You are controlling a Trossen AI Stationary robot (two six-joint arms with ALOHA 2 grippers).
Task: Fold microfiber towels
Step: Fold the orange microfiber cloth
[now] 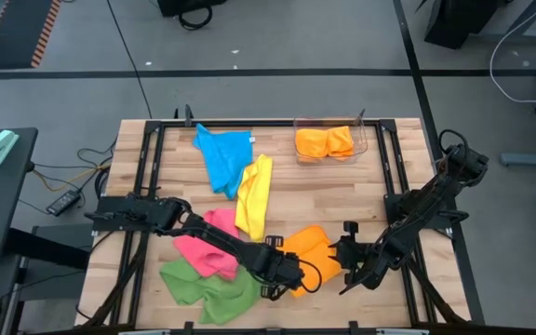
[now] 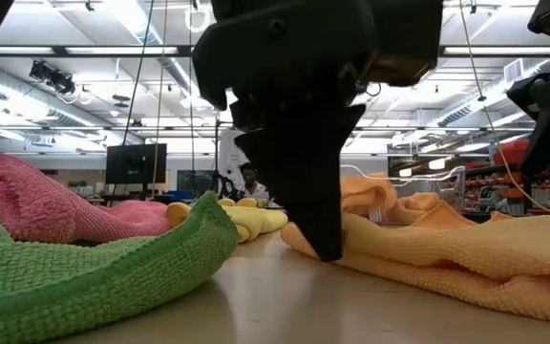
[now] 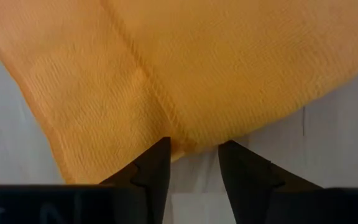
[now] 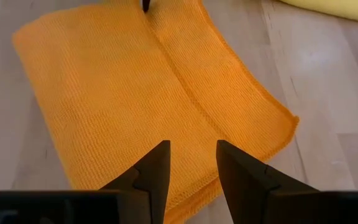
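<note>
A: Where is the orange towel [image 1: 307,249] that the arms are working on?

B: It lies on the wooden worktop [image 1: 342,191], near the front edge and a little right of the middle, between the two grippers. In the right wrist view it is folded over, with a seam running along it.

A: What is the left gripper [image 1: 298,276] doing?

B: It sits at the left edge of that towel. Seen from its own wrist, its fingers [image 3: 154,171] stand a narrow gap apart with the towel's hem just at their tips; nothing is pinched between them.

A: And the right gripper [image 1: 346,255]?

B: It is at the towel's right edge. Its fingers [image 4: 157,165] are also a narrow gap apart, over the cloth, not closed on it.

A: The other towels?

B: A pink towel [image 1: 207,247] lies left of the orange one, under the left arm, and a green towel [image 1: 203,287] is bunched at the near edge beside it. A yellow towel [image 1: 254,195] stretches toward the middle, touching a blue towel [image 1: 221,154] at the far side. At the far right a clear plastic bin [image 1: 331,144] holds more orange cloth, folded.
</note>
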